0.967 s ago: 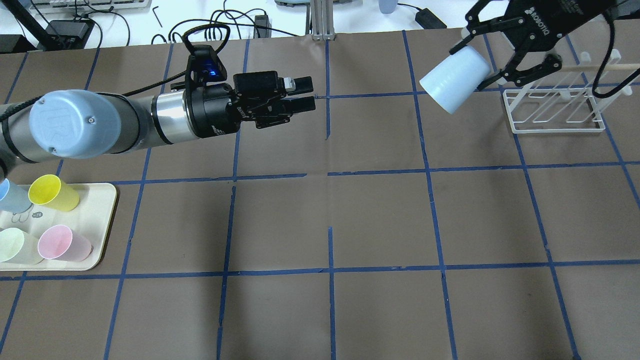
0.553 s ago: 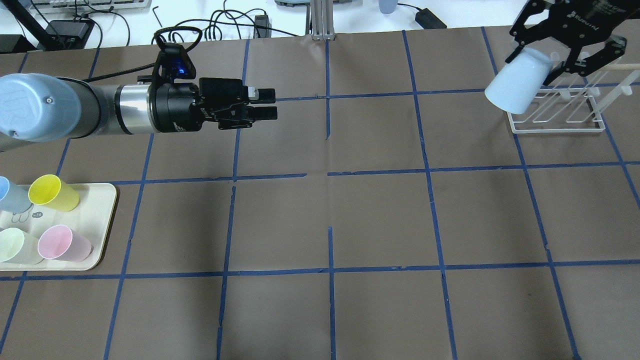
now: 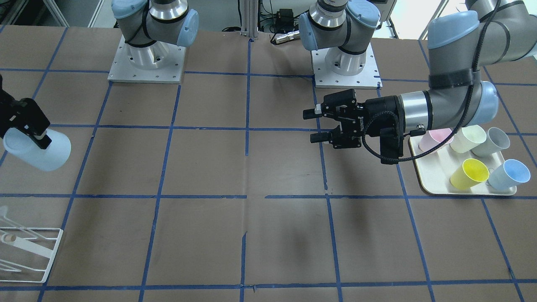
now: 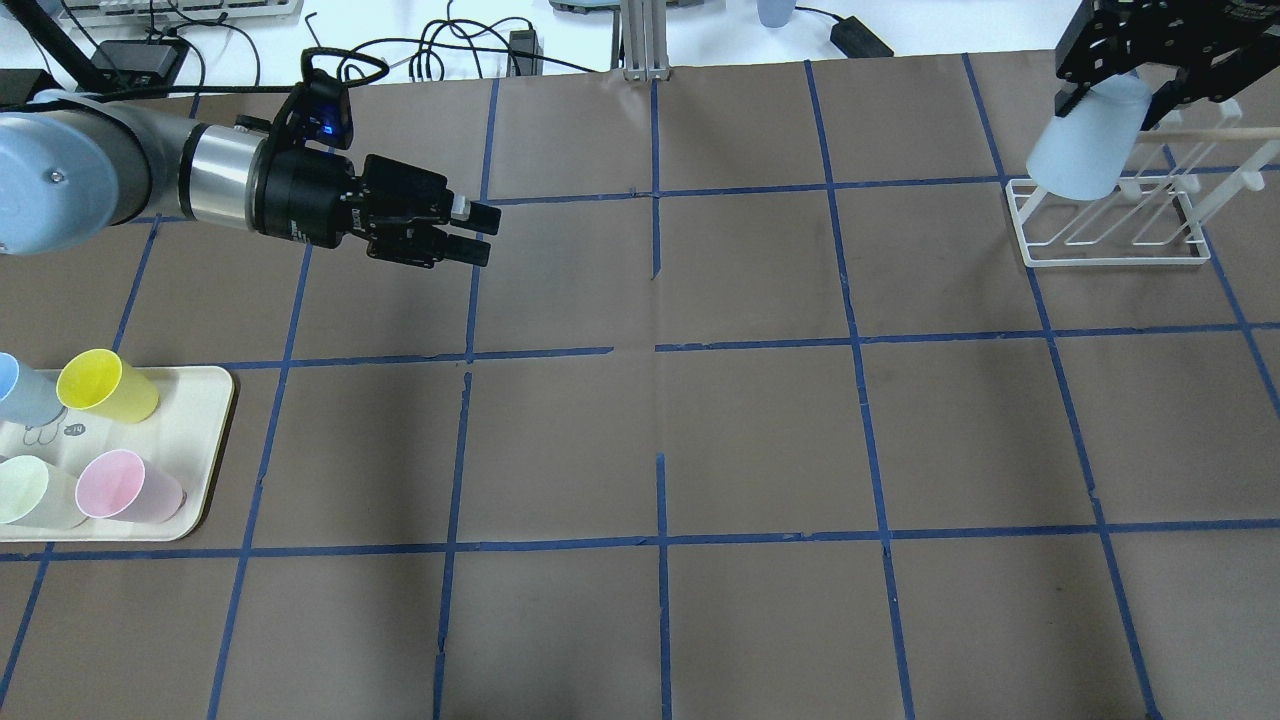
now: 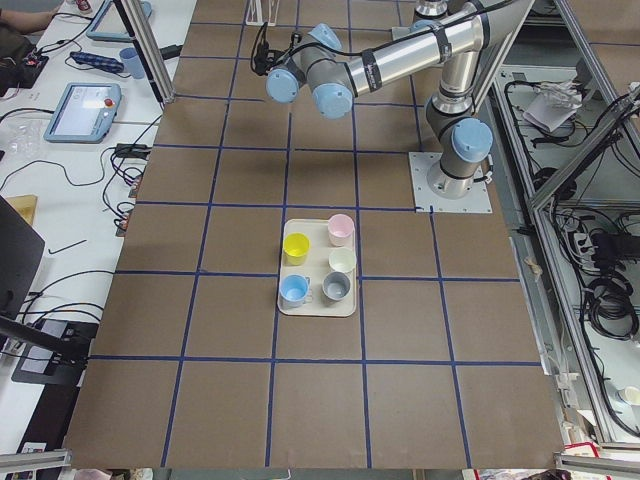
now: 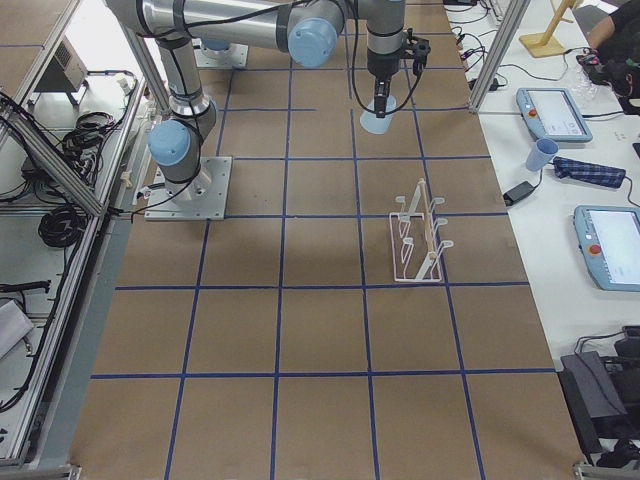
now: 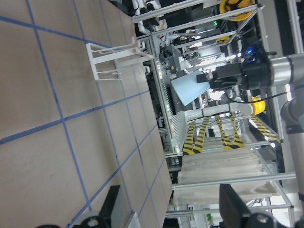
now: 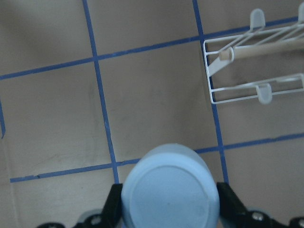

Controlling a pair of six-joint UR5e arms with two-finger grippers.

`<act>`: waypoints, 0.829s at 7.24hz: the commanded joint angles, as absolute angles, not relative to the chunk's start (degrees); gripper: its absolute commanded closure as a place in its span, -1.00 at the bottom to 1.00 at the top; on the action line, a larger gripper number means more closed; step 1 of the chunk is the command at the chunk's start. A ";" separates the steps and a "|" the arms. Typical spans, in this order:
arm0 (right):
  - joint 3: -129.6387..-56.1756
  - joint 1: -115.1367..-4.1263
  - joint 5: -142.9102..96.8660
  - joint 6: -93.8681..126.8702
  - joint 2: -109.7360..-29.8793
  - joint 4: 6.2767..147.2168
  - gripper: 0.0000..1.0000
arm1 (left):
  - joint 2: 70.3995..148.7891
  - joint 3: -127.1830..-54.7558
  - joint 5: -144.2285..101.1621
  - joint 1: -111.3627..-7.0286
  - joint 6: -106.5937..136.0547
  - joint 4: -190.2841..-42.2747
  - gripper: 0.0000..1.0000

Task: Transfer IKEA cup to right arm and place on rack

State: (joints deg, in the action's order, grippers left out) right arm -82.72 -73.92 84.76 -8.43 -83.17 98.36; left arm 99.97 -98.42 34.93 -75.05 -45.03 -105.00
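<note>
Pale-blue plastic IKEA cup (image 4: 1085,155) hung mouth-down, pinched by the black right gripper (image 4: 1115,100), for the white wire rack's (image 4: 1110,257) pegs; left gripper (image 4: 482,233) gaped.

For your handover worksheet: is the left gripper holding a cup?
No, the left gripper is empty; the IKEA cup sits in the right gripper.

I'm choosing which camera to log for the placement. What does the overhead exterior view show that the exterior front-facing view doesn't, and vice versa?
Overhead only: the whole rack; front-facing catches just its corner. Front-facing only: both arm bases and the full tray, including a grey cup. Both: the right tool holding the IKEA cup, and the left tool open and empty.
</note>
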 commanded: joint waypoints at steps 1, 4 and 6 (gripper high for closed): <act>-83.67 -73.74 85.16 -14.75 -79.65 105.28 1.00 | 100.46 -97.74 52.90 -75.32 -31.07 -88.32 -0.70; -84.02 -68.56 84.90 -18.09 -76.83 106.26 1.00 | 99.67 -89.79 85.24 -83.28 -25.06 -83.41 -0.93; -84.20 -64.70 80.81 -24.23 -73.84 111.79 1.00 | 97.93 -78.79 89.13 -85.60 -22.78 -95.11 -1.00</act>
